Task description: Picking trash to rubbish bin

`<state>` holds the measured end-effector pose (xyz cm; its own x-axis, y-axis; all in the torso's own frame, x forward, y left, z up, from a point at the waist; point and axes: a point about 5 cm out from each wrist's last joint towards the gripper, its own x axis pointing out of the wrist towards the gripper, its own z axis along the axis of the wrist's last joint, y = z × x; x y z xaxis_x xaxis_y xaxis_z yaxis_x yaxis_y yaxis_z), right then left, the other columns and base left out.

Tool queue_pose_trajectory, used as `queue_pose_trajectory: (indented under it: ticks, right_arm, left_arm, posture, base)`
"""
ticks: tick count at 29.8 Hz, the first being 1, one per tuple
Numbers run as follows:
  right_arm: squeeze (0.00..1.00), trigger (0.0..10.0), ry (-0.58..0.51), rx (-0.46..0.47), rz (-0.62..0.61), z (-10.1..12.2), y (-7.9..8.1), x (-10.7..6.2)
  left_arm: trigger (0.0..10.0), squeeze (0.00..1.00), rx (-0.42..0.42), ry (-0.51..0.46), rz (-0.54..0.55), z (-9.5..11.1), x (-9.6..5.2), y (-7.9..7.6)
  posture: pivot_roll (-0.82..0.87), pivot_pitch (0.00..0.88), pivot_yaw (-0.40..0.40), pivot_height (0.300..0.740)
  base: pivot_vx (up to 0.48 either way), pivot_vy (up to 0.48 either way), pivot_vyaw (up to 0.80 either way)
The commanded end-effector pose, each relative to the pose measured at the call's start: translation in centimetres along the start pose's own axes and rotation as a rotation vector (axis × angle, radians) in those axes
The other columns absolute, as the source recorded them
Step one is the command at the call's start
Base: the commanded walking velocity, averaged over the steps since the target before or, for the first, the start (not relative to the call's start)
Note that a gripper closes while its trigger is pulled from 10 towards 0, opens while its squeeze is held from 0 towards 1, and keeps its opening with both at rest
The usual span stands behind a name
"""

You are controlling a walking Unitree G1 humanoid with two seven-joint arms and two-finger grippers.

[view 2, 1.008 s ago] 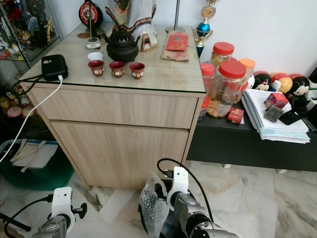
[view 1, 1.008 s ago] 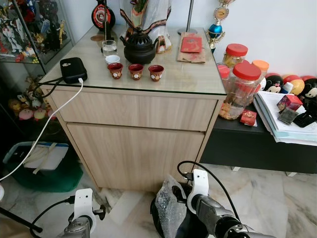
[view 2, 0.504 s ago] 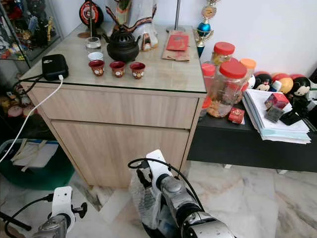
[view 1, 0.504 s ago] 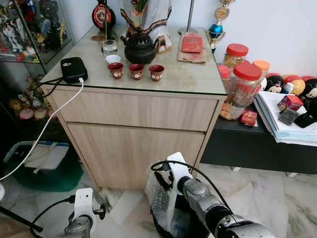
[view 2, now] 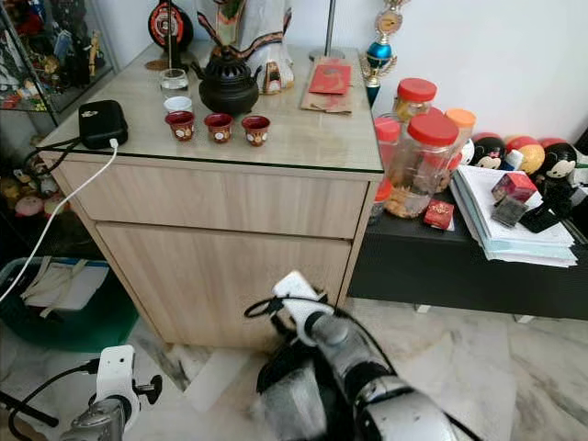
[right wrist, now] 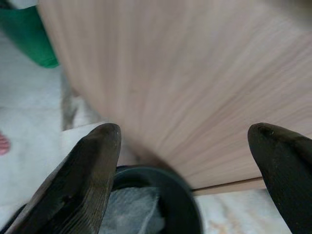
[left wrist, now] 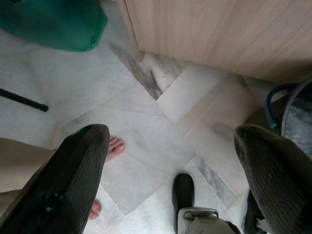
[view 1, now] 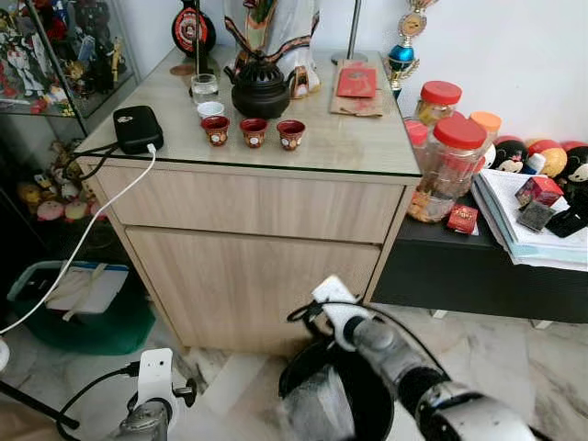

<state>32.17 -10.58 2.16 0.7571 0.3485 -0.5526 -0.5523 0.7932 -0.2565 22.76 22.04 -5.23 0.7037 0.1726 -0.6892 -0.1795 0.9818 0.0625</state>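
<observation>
Trash bag (view 1: 317, 413) in bin (view 1: 363, 390), long axis roughly upright. Right gripper (right wrist: 185, 175) spread wide, empty, above bin at cabinet's (view 1: 248, 276) 6 o'clock. Left gripper (left wrist: 170, 161) spread, idle.

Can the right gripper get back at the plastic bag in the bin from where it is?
Probably yes: the right gripper hangs open just above the black bin, nothing between it and the plastic bag inside.
</observation>
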Motion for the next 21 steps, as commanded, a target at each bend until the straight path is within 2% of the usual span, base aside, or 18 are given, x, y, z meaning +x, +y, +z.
queue_pose_trajectory:
  ticks: [1,3,10,14,21]
  right_arm:
    - [0.0,10.0,0.013,0.003,-0.006,0.0,-0.2,0.0]
    - [0.0,10.0,0.016,0.039,-0.025,-0.2,-0.5,-0.1]
    - [0.0,10.0,0.025,0.162,-0.024,-1.3,0.3,-0.2]
    - [0.0,10.0,0.006,0.278,-0.036,-2.5,0.9,-0.5]
    - [0.0,10.0,-0.039,0.368,-0.109,-3.1,0.1,-1.0]
  left_arm:
    - [10.0,0.0,-0.004,0.006,-0.006,-0.2,0.0,-0.2]
    - [10.0,0.0,-0.004,0.007,-0.005,-0.3,-0.1,-0.1]
    - [10.0,0.0,-0.002,0.003,-0.002,-0.2,-0.1,-0.1]
    - [10.0,0.0,0.004,-0.014,0.011,0.0,-0.1,0.2]
    - [10.0,0.0,0.006,-0.046,0.012,0.6,0.0,0.1]
  posture:
    - [0.08,0.028,-0.068,0.74]
    - [0.09,0.03,-0.069,0.74]
    - [0.09,0.032,-0.067,0.74]
    - [0.08,0.035,-0.06,0.74]
    - [0.08,0.035,-0.054,0.74]
  base:
    - [0.0,0.0,0.0]
    - [0.0,0.0,0.0]
    - [0.0,0.0,0.0]
    - [0.0,0.0,0.0]
    - [0.0,0.0,0.0]
